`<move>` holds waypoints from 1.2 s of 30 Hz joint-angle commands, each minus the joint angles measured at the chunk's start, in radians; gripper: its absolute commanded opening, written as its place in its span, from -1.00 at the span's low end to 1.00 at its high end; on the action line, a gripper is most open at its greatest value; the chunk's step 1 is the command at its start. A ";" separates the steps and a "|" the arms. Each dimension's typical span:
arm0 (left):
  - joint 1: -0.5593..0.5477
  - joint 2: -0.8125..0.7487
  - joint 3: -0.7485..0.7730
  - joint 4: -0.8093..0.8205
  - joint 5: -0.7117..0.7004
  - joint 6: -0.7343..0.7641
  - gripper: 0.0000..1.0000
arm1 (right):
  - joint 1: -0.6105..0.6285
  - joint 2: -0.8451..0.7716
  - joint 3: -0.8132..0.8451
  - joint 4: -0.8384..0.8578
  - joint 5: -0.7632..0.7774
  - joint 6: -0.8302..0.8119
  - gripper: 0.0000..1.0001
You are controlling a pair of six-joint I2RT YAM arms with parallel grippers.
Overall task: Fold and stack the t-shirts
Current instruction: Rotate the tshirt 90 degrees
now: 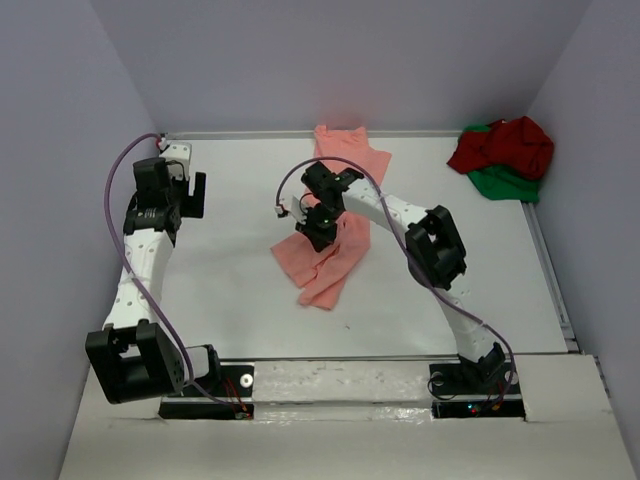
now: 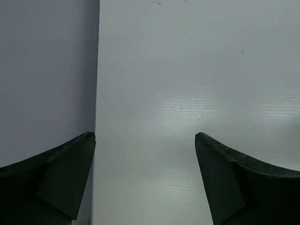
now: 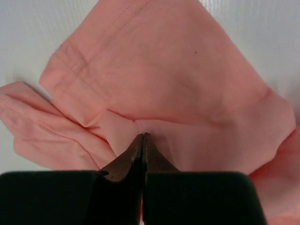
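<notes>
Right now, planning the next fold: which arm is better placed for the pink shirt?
Right. The right gripper is shut on the pink shirt; the left gripper hangs open over the table, well apart from it.

Green shirt point(image 1: 507, 185) mostly under dark red shirt point(image 1: 510, 145); pink shirt point(image 1: 325, 270) mid hidden by R arm point(image 1: 385, 208).

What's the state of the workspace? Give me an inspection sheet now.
Surface: white table, flat.
Job's things: salmon-pink shirt crumpled mid-table; dark red shirt bunched atop green shirt, far right corner.
Clutter: nothing seen.
Grippers: left gripper open, holding nothing; right gripper shut, pinching the salmon-pink shirt.
Cables: purple cables looped along both arms.
Surroundings: plain grey walls on three sides.
</notes>
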 commanded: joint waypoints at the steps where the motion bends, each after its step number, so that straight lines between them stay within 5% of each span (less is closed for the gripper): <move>1: 0.016 -0.055 -0.021 0.030 0.015 -0.015 0.98 | 0.026 0.023 0.089 0.035 0.014 -0.066 -1.00; 19: 0.028 -0.059 -0.050 0.054 0.063 -0.008 0.98 | 0.123 0.138 0.135 -0.031 0.037 -0.087 -1.00; 36: 0.028 -0.116 -0.079 0.056 0.084 -0.004 0.98 | 0.224 0.032 -0.167 -0.038 -0.073 -0.057 -1.00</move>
